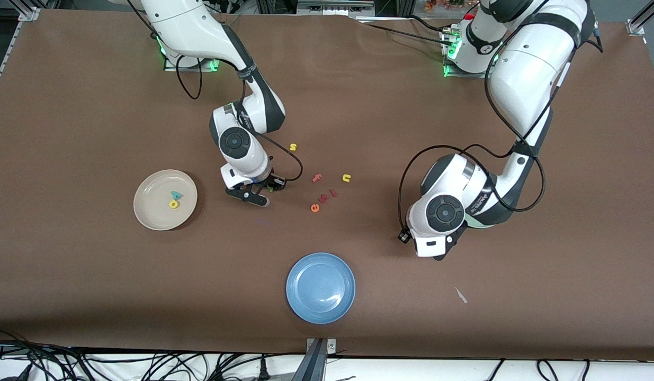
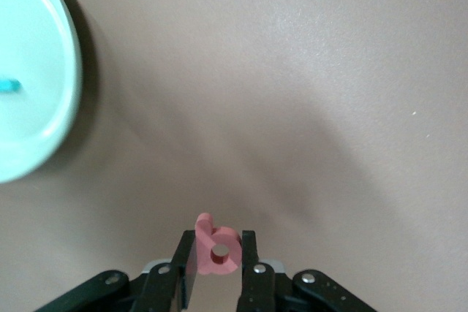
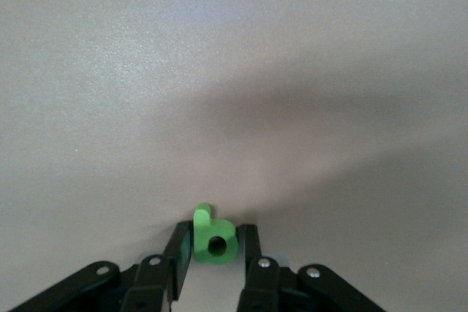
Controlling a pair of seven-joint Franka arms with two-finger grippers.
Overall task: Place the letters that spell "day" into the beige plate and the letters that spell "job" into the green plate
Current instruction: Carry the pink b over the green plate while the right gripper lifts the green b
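Left wrist view, left hand (image 2: 219, 262) gripping salmon b (image 2: 217, 248), green plate (image 2: 62, 85) rim beside, right hand (image 3: 216, 253) pinching green letter (image 3: 213, 239).

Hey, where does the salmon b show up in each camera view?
Front view: not visible; the left arm's wrist covers it.
Left wrist view: the salmon b is clamped in the left gripper.
Right wrist view: not in it.
Shared landmark: the brown table cover fills the background of all three.

Your green plate (image 2: 40, 71) runs off the left wrist view's edge, its teal letter (image 2: 9, 85) clipped; up front, two o'clock from the blue plate (image 1: 320, 287), the wrist hides the left gripper (image 2: 218, 246).
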